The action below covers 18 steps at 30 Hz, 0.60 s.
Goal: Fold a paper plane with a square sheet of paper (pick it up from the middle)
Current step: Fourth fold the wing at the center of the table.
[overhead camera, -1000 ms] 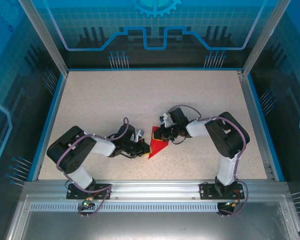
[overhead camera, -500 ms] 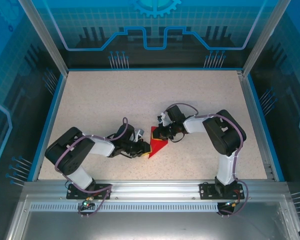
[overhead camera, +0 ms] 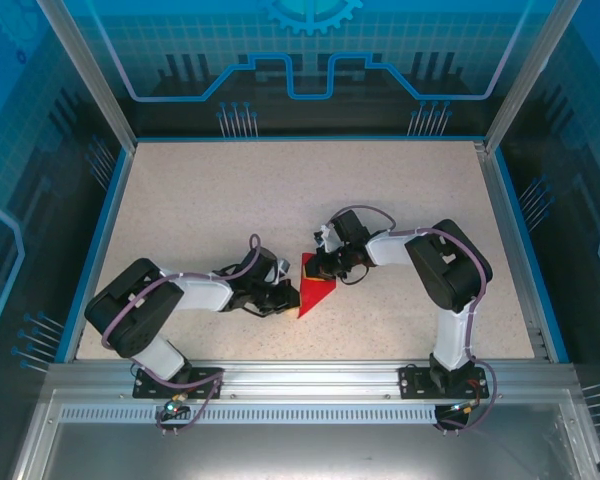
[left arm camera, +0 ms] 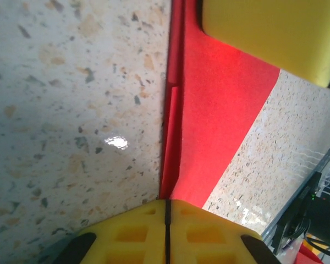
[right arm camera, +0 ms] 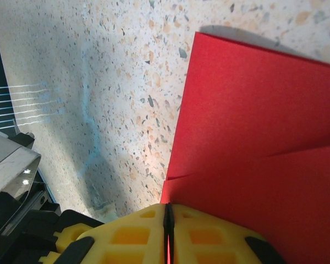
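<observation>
Red square sheet of paper (overhead camera: 316, 290), folded to a pointed, creased shape, lies at mid-bench (overhead camera: 230, 200) between both pincers. Left pincer (overhead camera: 293, 298) is clenched on the paper's near-left edge. Right pincer (overhead camera: 326, 272) is clenched on its far edge.

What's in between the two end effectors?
The folded red paper lies between the left end effector and the right end effector in the top view. Each wrist view shows its end effector shut on it.

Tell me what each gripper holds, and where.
Both hold the red paper: left gripper shut on its narrow tip, right gripper on a folded edge.
</observation>
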Tool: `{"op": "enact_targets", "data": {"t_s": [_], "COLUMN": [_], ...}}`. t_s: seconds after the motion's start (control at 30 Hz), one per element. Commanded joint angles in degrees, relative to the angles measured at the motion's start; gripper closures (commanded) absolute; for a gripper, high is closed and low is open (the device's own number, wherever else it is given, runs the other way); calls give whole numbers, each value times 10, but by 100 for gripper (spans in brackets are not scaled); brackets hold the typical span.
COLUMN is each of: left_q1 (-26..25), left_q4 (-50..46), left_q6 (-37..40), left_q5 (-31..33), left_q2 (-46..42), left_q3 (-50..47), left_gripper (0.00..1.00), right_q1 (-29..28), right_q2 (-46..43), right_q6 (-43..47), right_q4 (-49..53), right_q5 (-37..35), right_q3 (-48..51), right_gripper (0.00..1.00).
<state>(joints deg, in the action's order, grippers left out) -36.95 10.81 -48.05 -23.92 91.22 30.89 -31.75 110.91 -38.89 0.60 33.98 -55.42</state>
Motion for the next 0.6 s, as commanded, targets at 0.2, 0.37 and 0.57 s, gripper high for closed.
{"op": "enact_targets", "data": {"t_s": [0.2,0.37,0.57], "left_q1": [-48,-76,-86], "left_q4": [-190,-229,-251], "left_q6": [32,39,31], "left_q5": [64,74,84], "left_q2": [14,1,-70], "left_q3": [36,50,57], "left_gripper": [93,87,81], "right_q1": [-15,-24,-26], "right_q2": [23,27,25], "right_q6": [19,29,37], "right_q4": [76,97,103], "right_q5": [-78,-103,-115], "right_q3": [8,3,7], "right_gripper": [89,89,90]}}
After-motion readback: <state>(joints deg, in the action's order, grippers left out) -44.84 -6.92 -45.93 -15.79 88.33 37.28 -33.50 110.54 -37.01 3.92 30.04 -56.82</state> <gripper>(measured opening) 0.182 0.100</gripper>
